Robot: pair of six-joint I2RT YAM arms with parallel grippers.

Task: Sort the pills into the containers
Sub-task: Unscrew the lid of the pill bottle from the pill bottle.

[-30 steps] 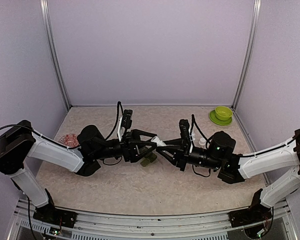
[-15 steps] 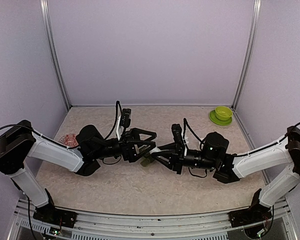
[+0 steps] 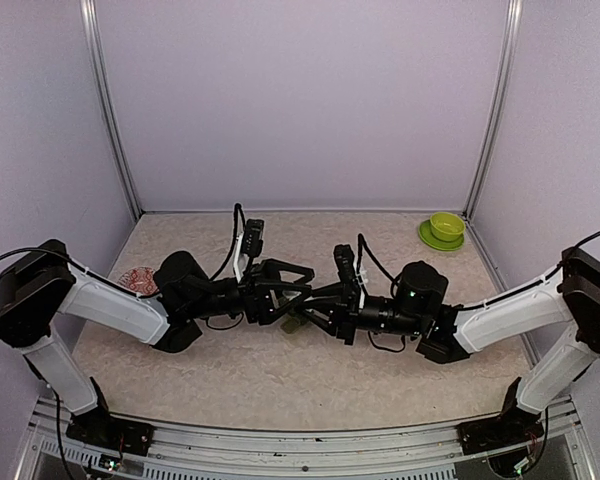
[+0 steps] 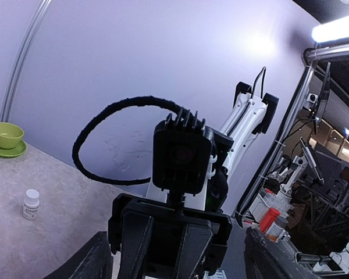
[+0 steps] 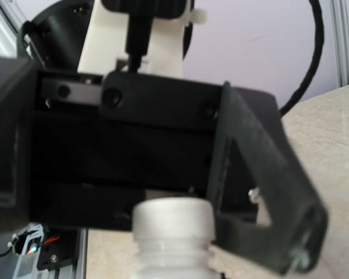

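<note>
The dark green container strip (image 3: 296, 322) lies on the table under the two grippers, mostly hidden. My right gripper (image 3: 318, 303) is shut on a white pill bottle (image 5: 171, 232), whose top and ribbed neck fill the bottom of the right wrist view. My left gripper (image 3: 295, 290) faces it head-on, wide open. Its fingers (image 5: 262, 192) stand on either side of the bottle's top without touching it. In the left wrist view its own fingers (image 4: 99, 258) sit far apart at the bottom corners, with the right gripper's body between them. No loose pills show.
A lime-green bowl on a saucer (image 3: 444, 229) stands at the back right, also in the left wrist view (image 4: 6, 135). A small white bottle (image 4: 31, 204) stands on the table. A clear dish with red contents (image 3: 137, 280) sits at the left.
My right arm has moved left, bringing the bottle between the left gripper's open fingers. The left gripper has stayed about where it was.
</note>
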